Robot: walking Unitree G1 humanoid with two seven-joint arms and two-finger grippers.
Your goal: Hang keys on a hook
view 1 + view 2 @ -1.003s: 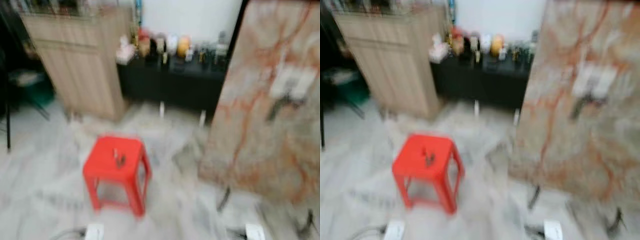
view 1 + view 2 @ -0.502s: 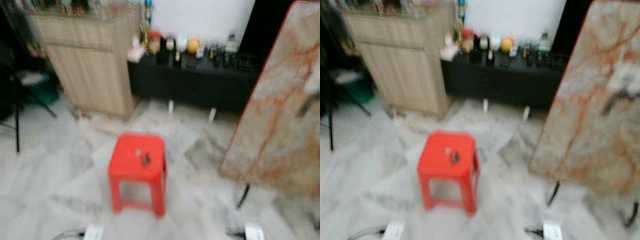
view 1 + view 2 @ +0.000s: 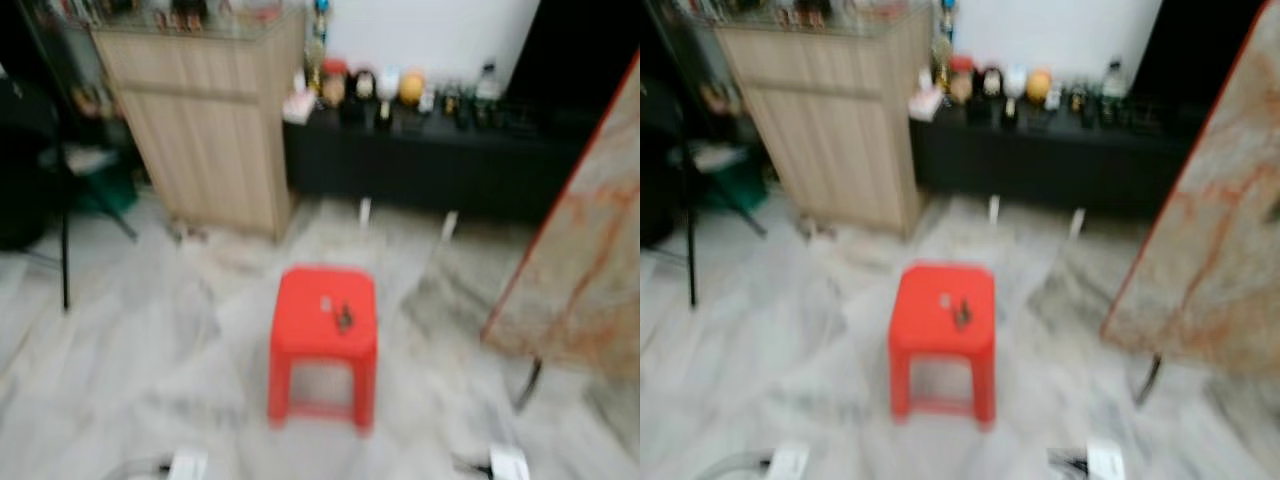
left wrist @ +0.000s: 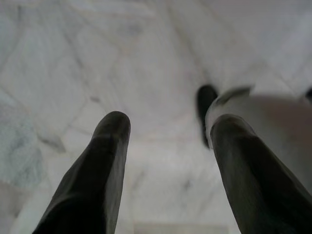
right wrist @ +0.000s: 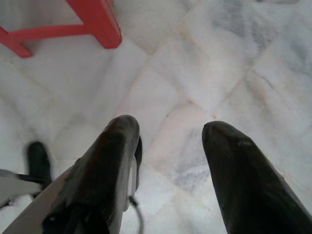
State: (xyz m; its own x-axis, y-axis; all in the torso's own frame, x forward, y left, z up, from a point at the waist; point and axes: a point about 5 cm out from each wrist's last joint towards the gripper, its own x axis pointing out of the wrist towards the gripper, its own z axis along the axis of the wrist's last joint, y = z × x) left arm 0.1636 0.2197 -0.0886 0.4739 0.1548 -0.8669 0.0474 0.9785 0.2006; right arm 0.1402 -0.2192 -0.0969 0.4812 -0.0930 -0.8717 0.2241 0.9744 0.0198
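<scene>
Red plastic stool [image 3: 323, 335] stands on the marble floor [image 3: 130, 370], roughly centre of the head views. Keys [image 3: 343, 318] lie on its seat, right of the seat's middle, with a small hole in the seat just beside them. Head views are motion-blurred throughout.

Behind the stool: light wooden cabinet [image 3: 205, 120] on the left, low black sideboard [image 3: 440, 165] next to it with a row of bottles and jars [image 3: 400, 90] on top. Marble-patterned panel [image 3: 590, 270] with reddish veins leans in at the right edge, on thin dark legs. Dark chair or stand [image 3: 50, 180] at far left, details unclear. No hook can be made out.

Left gripper [image 4: 165, 131]: both black fingers spread wide, nothing between them, pointing down at bare floor.
Right gripper [image 5: 170, 134]: fingers likewise wide apart, empty, over the floor; a leg and crossbar of the stool show near it in the right wrist view.

Both grippers well apart from the keys.
</scene>
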